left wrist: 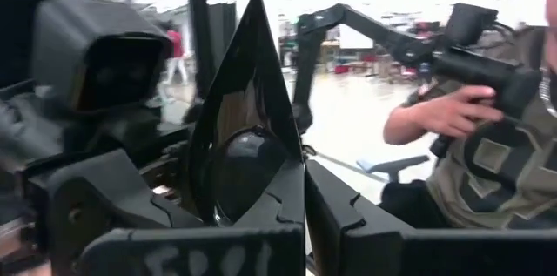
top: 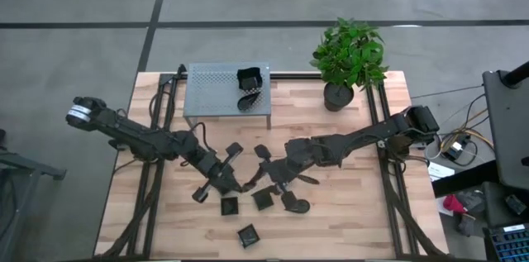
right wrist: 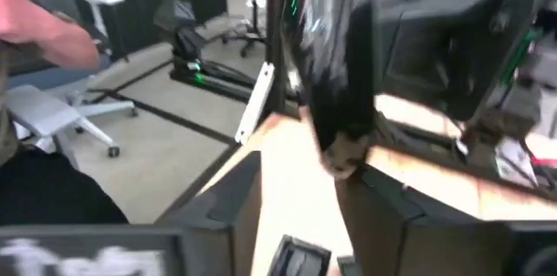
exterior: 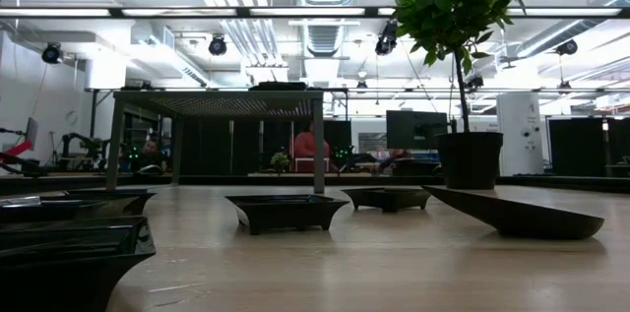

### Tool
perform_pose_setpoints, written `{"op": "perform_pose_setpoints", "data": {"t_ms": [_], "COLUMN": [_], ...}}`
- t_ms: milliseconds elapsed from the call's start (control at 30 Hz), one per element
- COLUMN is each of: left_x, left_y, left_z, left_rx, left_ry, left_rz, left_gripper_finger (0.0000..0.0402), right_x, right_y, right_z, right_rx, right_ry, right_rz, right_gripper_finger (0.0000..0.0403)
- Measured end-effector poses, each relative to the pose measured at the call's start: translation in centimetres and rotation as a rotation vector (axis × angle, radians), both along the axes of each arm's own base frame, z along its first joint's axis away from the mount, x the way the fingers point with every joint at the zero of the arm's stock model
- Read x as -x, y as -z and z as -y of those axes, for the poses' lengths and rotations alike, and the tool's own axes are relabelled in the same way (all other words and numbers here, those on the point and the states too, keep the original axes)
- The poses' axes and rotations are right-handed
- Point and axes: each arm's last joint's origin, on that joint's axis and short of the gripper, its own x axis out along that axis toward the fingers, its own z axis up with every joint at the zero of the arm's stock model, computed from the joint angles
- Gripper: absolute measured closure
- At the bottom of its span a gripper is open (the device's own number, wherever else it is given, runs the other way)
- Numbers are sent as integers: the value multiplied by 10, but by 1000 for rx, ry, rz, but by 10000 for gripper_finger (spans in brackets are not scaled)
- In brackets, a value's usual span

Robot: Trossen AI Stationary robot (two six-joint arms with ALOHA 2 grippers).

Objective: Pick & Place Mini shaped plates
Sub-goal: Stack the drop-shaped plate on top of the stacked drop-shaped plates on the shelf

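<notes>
Here the left hand [left wrist: 300, 211] clamps a leaf-shaped plate [left wrist: 248, 128]

My left arm reaches in from the left table edge toward the centre | my left gripper [top: 240, 186] is high over the table, fingers [left wrist: 278, 211] pinched shut on a leaf-shaped plate [left wrist: 248, 119] | my right arm stretches in from the right | my right gripper [top: 266, 181] faces it, close by, fingers parted.

Table front of perforated rack [top: 228, 93]: crowded by both arms and scattered mini shaped plates [top: 247, 235]; left edge bare.
</notes>
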Motion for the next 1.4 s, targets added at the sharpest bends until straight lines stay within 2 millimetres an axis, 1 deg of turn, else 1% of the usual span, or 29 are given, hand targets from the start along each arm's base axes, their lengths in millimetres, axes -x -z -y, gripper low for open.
{"op": "perform_pose_setpoints", "data": {"t_ms": [133,267,367,467,567,667,867,967,1100,1267,1400], "left_x": [2,9,14,20,24,26,21,18,16,11,3], "left_y": [2,2,4,2,0,0,9,14,15,18,22], "left_z": [-4,-10,-18,-27,-36,-47,-71,-84,-99,-119,-129], "left_rx": [20,22,35,98,148,235,276,286,336,341,342], "left_ry": [-95,-268,-480,-689,-880,-1063,-1183,-1216,-1256,-1266,-1222], "left_rz": [-84,-153,-227,-277,-302,-298,-358,-393,-399,-426,-472], "left_gripper_finger": [401,401,401,401,401,401,401,401,401,401,401], "right_x": [2,6,9,12,14,16,19,21,24,27,28], "right_y": [9,19,25,29,32,34,37,39,45,54,57], "right_z": [2,3,3,3,2,1,-7,-12,-14,-13,-12], "right_rx": [20,-17,-33,-43,-41,-39,-39,-35,-27,-18,-15], "right_ry": [24,47,59,72,77,74,58,45,40,44,48], "right_rz": [-96,-235,-325,-390,-433,-448,-464,-469,-485,-510,-515], "right_gripper_finger": [226,206,205,209,214,218,226,229,233,236,236]}}
